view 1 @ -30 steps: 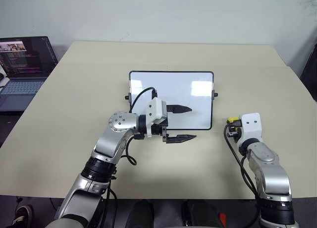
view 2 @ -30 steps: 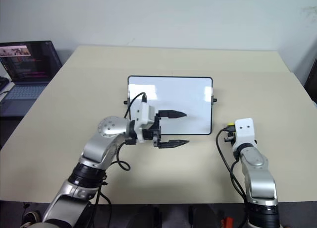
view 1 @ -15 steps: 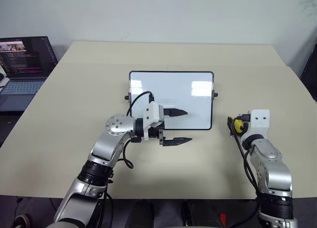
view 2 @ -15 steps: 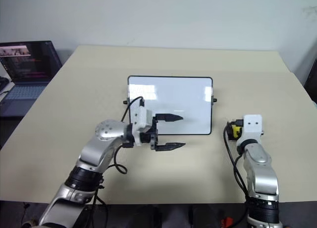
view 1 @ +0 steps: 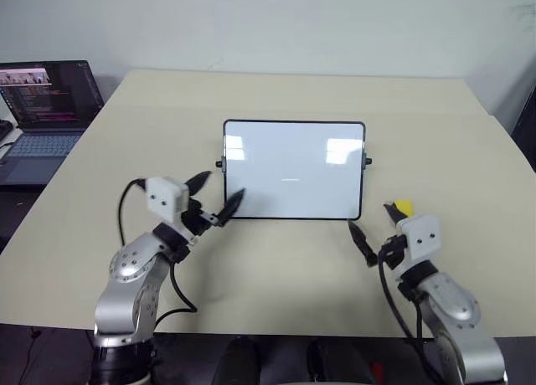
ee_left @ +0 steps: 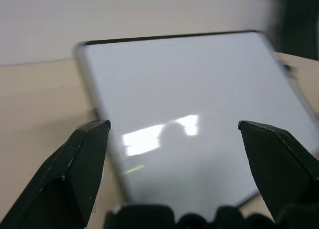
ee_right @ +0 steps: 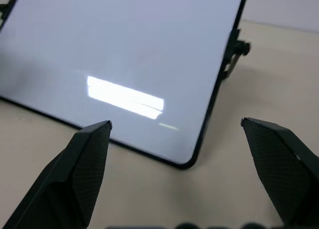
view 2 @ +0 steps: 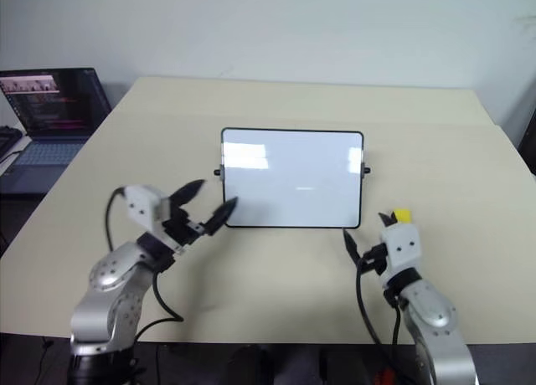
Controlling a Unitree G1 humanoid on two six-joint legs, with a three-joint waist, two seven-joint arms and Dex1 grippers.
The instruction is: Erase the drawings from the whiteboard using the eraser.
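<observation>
The glossy white rectangular whiteboard (view 1: 293,169) with its thin black frame stands wiped clean on the beige table (view 1: 435,134). The small yellow block eraser (view 1: 402,207) rests just beside the board's near right corner. Both the left gripper (view 1: 213,197) and right gripper (view 1: 374,228) stand spread, empty. The head views add an open dark laptop (view 1: 42,109) left of the board.

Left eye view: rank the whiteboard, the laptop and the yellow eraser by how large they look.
1. Glossy white black-framed whiteboard, largest.
2. Dark open laptop, smaller as seen, but cut off by the picture edge, so its full extent is unsure.
3. Small bright yellow eraser block, smallest, partly hidden behind the right gripper.
</observation>
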